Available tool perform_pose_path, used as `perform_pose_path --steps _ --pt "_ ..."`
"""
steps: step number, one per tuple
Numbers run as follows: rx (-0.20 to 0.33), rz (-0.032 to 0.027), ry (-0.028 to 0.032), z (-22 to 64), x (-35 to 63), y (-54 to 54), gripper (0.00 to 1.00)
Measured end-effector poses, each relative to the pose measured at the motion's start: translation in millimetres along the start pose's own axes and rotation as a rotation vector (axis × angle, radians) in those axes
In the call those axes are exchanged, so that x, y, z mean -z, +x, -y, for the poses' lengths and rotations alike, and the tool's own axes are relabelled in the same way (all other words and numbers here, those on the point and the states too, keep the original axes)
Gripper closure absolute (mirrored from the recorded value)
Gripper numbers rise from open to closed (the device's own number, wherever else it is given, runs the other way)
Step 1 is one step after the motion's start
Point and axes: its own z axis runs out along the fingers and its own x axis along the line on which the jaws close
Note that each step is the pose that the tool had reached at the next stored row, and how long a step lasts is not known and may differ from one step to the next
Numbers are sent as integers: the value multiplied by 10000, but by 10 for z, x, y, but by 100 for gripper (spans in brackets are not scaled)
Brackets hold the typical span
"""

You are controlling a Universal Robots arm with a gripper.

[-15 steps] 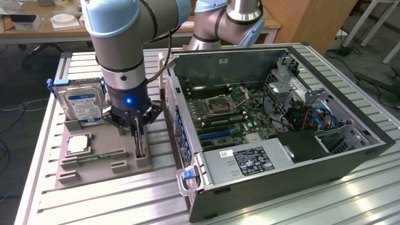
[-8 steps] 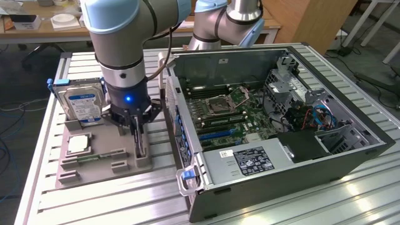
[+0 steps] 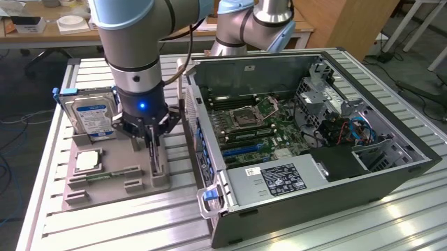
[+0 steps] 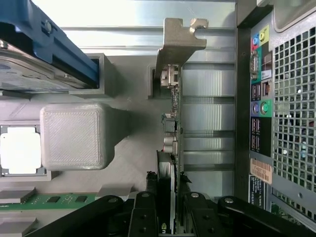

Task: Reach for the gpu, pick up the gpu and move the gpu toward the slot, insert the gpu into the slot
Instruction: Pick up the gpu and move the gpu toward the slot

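A slatted metal surface (image 3: 125, 225) carries one grey tray (image 3: 150, 184) and one open computer case (image 3: 314, 172), which stands just beside the tray on the exterior view's right.

Tray contents, counted:
- one hard drive (image 3: 91, 117), standing on edge in a blue frame;
- one processor chip (image 3: 87, 161), lying flat;
- one memory stick (image 3: 104, 177), lying flat;
- one graphics card (image 4: 174, 123), standing on edge.

The graphics card sits on the side of the tray nearest the case. Its metal bracket (image 3: 183, 86) is at the end away from the gripper (image 4: 166, 215). The gripper points straight down over the other end. One finger lies on each face of the card, and the two appear pressed against it, pinching it, though the contact itself is partly hidden. The card is still low at the tray.

The slot (image 3: 243, 149), one long blue strip on the green board inside the case, is well apart from the card.
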Motion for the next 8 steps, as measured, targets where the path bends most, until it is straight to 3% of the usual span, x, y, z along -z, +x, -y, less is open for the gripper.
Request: perform_pose_path --steps 8 --pt "0 0 0 -7 158 -1 73"
